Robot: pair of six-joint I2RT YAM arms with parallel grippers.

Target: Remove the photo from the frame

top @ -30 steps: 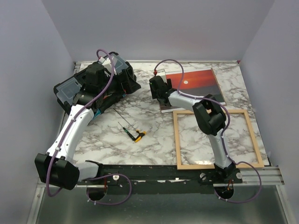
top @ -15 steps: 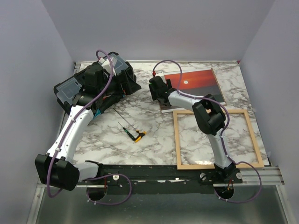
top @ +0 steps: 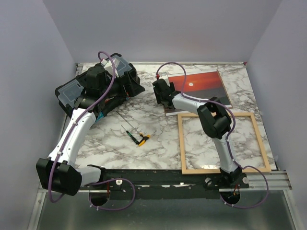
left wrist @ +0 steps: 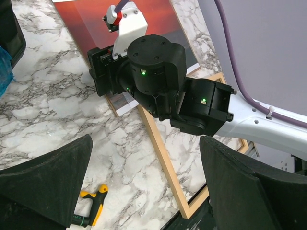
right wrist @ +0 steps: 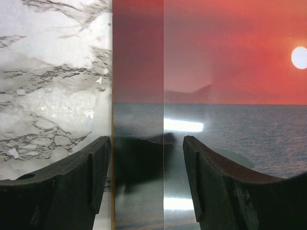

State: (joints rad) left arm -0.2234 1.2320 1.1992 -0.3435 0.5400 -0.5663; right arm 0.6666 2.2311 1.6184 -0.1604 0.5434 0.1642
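The photo [top: 204, 86] is found flat at the far right of the marble table [top: 144, 117]. Its long axis runs left to right, sun side away from the arms, water side just beside the far rail of the frame [top: 181, 143]. Open marble is noted to its left. The right gripper [right wrist: 147, 143] is positioned over the photo's left edge, fingers [right wrist: 72, 191] apart, nothing clamped. A thin brown strip [right wrist: 113, 143] along that edge is shown by the right wrist view. The left gripper [left wrist: 144, 141] is spread wide and empty.
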